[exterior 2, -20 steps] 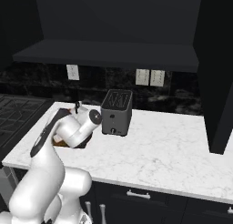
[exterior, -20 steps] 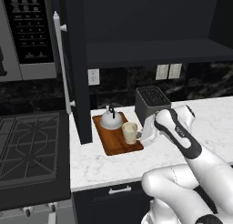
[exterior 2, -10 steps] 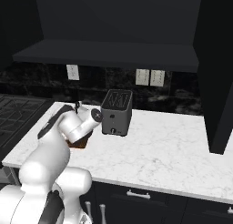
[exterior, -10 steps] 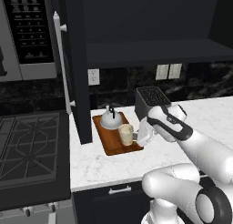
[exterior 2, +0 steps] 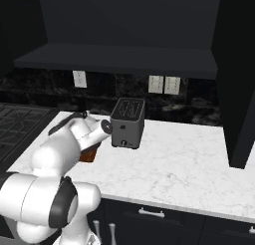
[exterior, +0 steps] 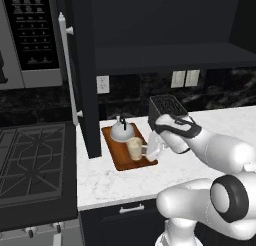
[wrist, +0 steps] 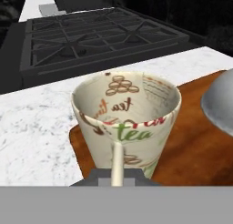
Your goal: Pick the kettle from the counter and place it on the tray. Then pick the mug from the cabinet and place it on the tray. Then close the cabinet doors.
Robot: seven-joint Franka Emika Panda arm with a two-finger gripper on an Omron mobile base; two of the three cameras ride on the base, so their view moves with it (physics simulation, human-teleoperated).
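Here the gripper (exterior: 148, 151) is clamped on the mug's (exterior: 135, 148) handle over the tray (exterior: 120, 160).

White marble counter (exterior: 120, 177) w/ wood tray (exterior: 120, 157) & toaster (exterior 2: 128, 123) on it.

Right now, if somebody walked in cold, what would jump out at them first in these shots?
The cream mug with tea lettering, seen close in the hand view, upright over the reddish tray with the gripper shut on its handle. Beside it on the tray sits the domed silver kettle, and the dark cabinet door stands open left of the tray.
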